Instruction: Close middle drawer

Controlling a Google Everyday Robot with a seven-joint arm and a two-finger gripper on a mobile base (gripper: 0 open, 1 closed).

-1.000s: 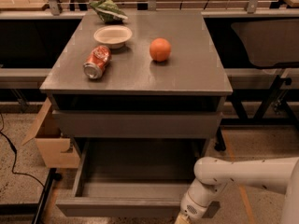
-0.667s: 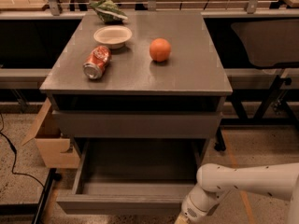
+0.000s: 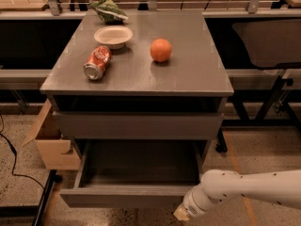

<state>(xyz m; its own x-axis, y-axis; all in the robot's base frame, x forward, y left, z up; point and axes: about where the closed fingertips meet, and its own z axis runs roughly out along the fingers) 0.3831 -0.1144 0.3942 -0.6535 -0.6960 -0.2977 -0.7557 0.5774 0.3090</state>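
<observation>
The middle drawer is pulled well out of the grey cabinet, and its dark inside shows nothing in it. Its plain flat front faces me low in the camera view. The taller grey drawer front above it is pushed in. My white arm comes in from the lower right. My gripper is at the end of the arm, right at the lower right end of the open drawer's front, and it is just above the bottom edge of the view.
On the cabinet top lie a tipped red can, a white bowl, an orange and a green bag. A cardboard box stands on the floor at the left, beside a black cable. Table legs stand at the right.
The drawer front has shifted a little back toward the cabinet. My arm has dropped slightly and stays at the drawer's right front corner.
</observation>
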